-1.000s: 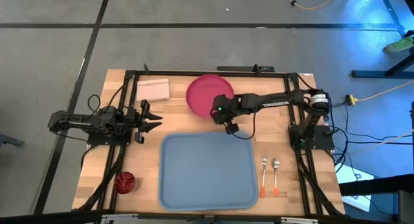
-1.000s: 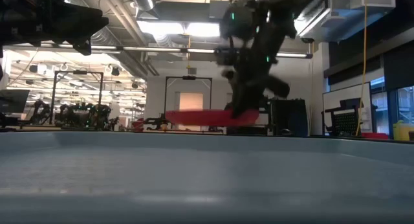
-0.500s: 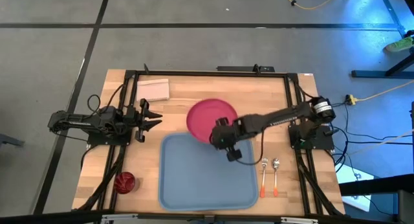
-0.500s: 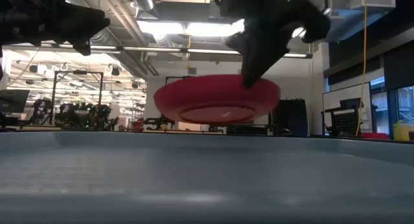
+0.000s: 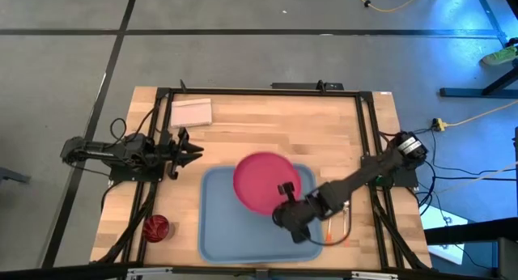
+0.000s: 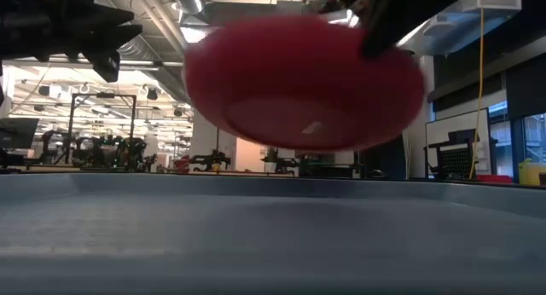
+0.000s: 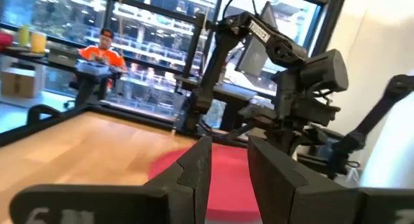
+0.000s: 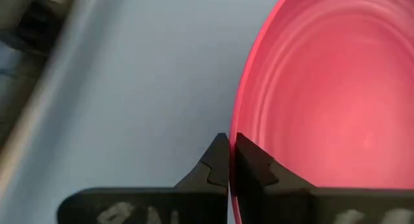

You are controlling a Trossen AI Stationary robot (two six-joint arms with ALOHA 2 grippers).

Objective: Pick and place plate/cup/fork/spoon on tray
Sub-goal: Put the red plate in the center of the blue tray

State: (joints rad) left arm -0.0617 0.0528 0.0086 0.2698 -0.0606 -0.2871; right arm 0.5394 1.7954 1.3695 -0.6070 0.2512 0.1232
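Pink-red plate: held in the air over the tray's far half, clear of the tray floor in the low view, tilted a little.
Grip: right gripper has its fingers pinched almost together on the plate's rim, one finger inside the rim and one outside; the plate hangs out to one side of the fingers, so all its weight sits on that one edge.
Tray: light blue, directly under the plate; its floor under the plate looks bare.
Step in hand: judged to be the lowering of the plate onto the tray.
How to do it well: come down slowly and level the plate so the far edge does not strike first; keep the whole disc inside the raised rim; release only once the base rests on the tray floor, then back the fingers off along the rim, not across the plate.
Risk: an edge grip may let the plate swing or slip if the move is quick.
Cup: on the table, off the tray's left near corner.
Fork and spoon: mostly hidden under the right arm; only parts of their handles show.
Left gripper: fingers apart, holding nothing, waiting at the table's left side.
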